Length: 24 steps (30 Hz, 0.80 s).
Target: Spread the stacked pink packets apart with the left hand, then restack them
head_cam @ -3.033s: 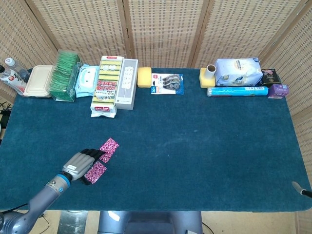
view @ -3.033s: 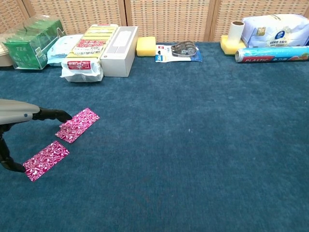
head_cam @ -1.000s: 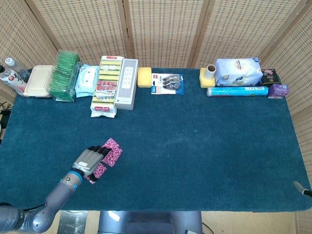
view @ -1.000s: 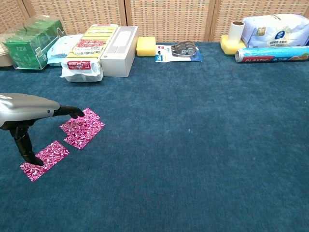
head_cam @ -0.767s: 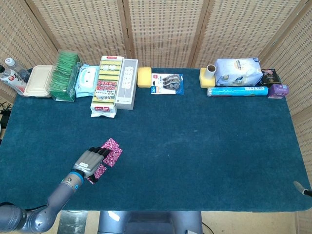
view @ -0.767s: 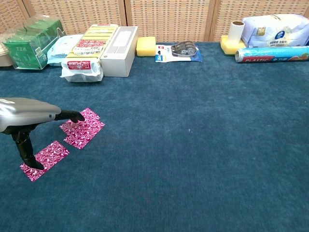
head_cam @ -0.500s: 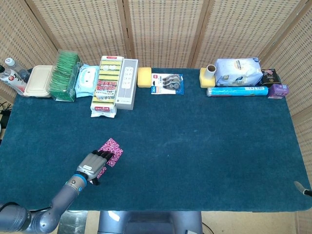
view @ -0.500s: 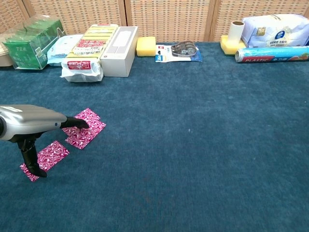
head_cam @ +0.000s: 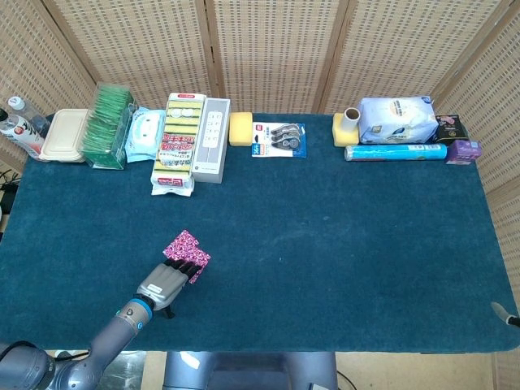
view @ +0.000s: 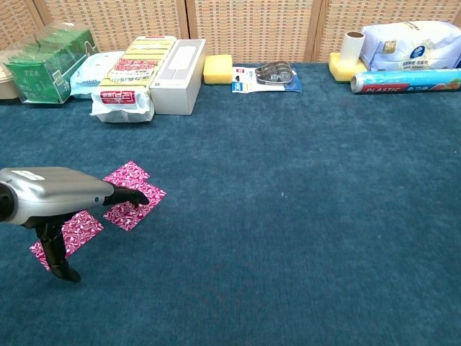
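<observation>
Pink packets (view: pixel 135 194) lying flat on the blue felt table (head_cam: pixel 341 236), left of its centre, toward the front. Two of them overlapping near the fingertips (view: pixel 137 197), a third (view: pixel 70 234) just to the left and partly hidden behind the thumb (view: pixel 54 254) in the chest view; only the overlapped pair (head_cam: pixel 186 246) visible from the head view, the rest covered by the hand. Left hand (head_cam: pixel 166 282) spread palm-down over the packets, fingers stretched forward and resting on the near edge of the pair, thumb pointing down to the felt beside the third packet. Nothing gripped or pinched. Right hand out of both views; only a dark tip (head_cam: pixel 504 312) showing at the table's front right edge, impossible to identify.

Along the back edge, from left: bottles (head_cam: pixel 18 123), a beige lunchbox (head_cam: pixel 63 135), a green tea pack (head_cam: pixel 108 126), a wipes pack (head_cam: pixel 145 135), a sponge pack (head_cam: pixel 176 142), a grey box (head_cam: pixel 210 139), a yellow sponge (head_cam: pixel 240 128), a tape card (head_cam: pixel 279 139). Further right: another yellow sponge (head_cam: pixel 341 132) with a paper roll (head_cam: pixel 352 119) standing on it, a white-blue bag (head_cam: pixel 396 119), a blue wrap roll (head_cam: pixel 395 152), a dark pouch (head_cam: pixel 448 127), a purple box (head_cam: pixel 463 150). All well apart from the packets.
</observation>
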Tool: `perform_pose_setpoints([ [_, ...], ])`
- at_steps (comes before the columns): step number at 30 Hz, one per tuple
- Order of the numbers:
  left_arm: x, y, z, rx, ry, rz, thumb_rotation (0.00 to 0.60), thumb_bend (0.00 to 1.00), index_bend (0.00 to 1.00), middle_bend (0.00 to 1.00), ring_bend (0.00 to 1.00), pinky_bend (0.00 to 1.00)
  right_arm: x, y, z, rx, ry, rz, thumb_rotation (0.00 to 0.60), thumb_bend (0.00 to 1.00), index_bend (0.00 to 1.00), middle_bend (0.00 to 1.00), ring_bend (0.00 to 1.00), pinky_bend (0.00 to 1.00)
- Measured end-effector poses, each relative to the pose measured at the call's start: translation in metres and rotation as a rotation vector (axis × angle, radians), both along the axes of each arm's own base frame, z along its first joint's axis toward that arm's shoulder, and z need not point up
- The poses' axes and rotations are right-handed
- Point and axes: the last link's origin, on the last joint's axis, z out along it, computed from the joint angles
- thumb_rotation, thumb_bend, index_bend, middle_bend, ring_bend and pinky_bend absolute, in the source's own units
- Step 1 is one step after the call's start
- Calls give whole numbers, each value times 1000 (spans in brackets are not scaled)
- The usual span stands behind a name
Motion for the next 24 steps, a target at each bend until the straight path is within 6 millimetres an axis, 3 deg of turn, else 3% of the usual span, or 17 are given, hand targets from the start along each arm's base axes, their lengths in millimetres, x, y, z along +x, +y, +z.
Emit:
perform_pose_setpoints([
  [13,11,-4,4,13,-28,-33,600,3,0,95,83,117,0,0,0,2,1,1,600,4,77,0,0,0],
  [24,1,7,10,47,-23,-2,600,3,0,94,84,117,0,0,0,0,-1,0,600,5,77,0,0,0],
])
